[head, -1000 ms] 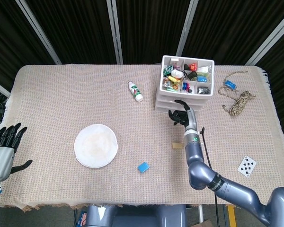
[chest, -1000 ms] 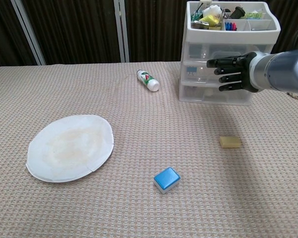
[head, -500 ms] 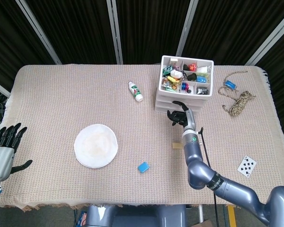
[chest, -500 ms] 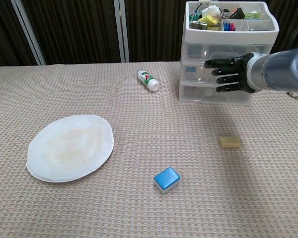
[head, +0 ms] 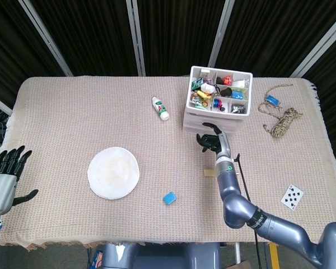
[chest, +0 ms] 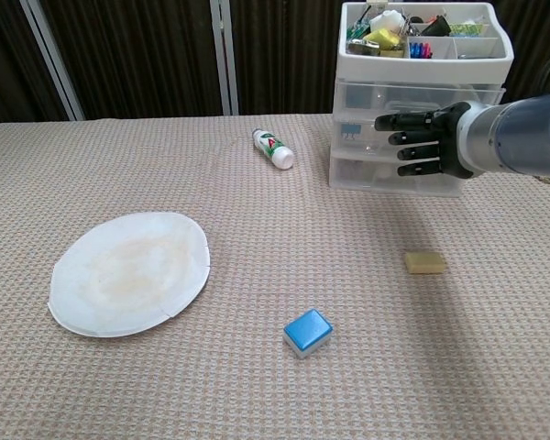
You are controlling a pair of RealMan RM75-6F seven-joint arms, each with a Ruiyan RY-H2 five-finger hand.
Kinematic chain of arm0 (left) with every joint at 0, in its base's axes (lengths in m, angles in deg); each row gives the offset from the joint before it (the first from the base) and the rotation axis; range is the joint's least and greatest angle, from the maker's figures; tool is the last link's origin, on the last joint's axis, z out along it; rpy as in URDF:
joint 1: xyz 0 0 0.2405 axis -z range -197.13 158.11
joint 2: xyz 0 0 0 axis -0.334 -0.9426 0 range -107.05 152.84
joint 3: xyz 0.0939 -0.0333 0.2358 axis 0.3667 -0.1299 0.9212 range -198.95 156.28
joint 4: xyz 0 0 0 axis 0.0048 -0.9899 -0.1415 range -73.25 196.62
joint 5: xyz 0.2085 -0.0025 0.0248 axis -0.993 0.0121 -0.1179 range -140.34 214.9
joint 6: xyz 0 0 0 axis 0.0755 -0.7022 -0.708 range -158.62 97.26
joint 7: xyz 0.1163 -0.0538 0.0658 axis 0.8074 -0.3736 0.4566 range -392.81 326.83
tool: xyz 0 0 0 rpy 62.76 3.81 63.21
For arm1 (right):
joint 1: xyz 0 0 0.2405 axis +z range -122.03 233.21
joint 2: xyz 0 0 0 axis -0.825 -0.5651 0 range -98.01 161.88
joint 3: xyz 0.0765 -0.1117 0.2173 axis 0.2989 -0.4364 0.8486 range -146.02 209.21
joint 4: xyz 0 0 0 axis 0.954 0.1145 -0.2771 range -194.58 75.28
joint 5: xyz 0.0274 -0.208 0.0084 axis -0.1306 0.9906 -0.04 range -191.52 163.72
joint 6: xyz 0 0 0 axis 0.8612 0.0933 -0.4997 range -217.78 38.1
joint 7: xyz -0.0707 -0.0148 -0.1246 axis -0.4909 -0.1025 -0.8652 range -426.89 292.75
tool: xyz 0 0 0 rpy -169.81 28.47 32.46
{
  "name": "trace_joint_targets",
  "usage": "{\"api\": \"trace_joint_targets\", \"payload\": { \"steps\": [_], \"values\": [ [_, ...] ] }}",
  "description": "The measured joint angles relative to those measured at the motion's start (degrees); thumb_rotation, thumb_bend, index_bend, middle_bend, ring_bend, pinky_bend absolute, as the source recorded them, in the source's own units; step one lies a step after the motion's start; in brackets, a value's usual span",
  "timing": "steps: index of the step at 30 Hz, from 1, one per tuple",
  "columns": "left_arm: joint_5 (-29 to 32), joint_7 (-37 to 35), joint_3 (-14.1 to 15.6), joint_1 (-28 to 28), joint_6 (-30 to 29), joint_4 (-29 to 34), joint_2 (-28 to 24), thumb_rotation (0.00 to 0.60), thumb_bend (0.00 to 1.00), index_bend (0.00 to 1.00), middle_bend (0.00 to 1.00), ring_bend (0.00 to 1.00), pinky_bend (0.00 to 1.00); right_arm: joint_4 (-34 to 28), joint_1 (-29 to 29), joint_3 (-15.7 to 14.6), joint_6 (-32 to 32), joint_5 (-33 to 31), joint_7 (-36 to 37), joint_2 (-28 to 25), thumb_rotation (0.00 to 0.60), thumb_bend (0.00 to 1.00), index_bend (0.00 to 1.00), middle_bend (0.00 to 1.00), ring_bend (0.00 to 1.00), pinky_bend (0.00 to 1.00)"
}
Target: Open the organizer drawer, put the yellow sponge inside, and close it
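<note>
Fingers of your right hand (chest: pixel 420 140) are spread, holding nothing, at the drawer (chest: pixel 394 126) front; pull unevenly and the organizer (head: pixel 215 106) could slide or tip. Your left hand (head: pixel 4 174) rests open. Sponge (chest: pixel 424 263) lies at six o'clock from the organizer, long axis three-to-nine.

Bare cloth surrounds the yellow sponge (chest: pixel 424 262); the right hand (chest: pixel 420 141) fronts the organizer (chest: pixel 422 96) drawers.

The dark right hand (chest: pixel 420 143) covers part of the white plastic drawer organizer's (chest: pixel 367 165) front; whether the fingers touch it is unclear.
</note>
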Motion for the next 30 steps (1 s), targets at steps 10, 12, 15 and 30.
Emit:
{"api": "trace_joint_targets", "payload": {
  "steps": [10,12,15,30],
  "values": [
    [-0.2,0.1,0.1,-0.1,-0.2,0.0,0.0,0.600,0.11,0.06,0.00,0.00,0.00,-4.5,-3.1,-2.6,0.2,1.5,1.3,-1.5,0.600,0.32,0.27,0.79,0.77,0.68],
    [-0.3,0.1,0.1,-0.1,-0.3,-0.1,0.0,0.600,0.11,0.06,0.00,0.00,0.00,-5.2,-3.7,-3.2,0.3,2.0,1.4,-1.9,0.600,0.32,0.27,0.78,0.76,0.68],
    [-0.3,0.0,0.1,-0.1,-0.3,0.0,0.0,0.600,0.11,0.06,0.00,0.00,0.00,-6.5,-4.5,-4.1,0.6,2.9,1.6,-2.3,0.600,0.32,0.25,0.77,0.74,0.68],
    [-0.5,-0.1,0.2,-0.3,-0.8,0.1,0.0,0.600,0.11,0.06,0.00,0.00,0.00,-11.4,-6.7,-14.2,11.6,30.7,-9.8,-6.0,0.600,0.32,0.21,0.75,0.73,0.68]
  ]
}}
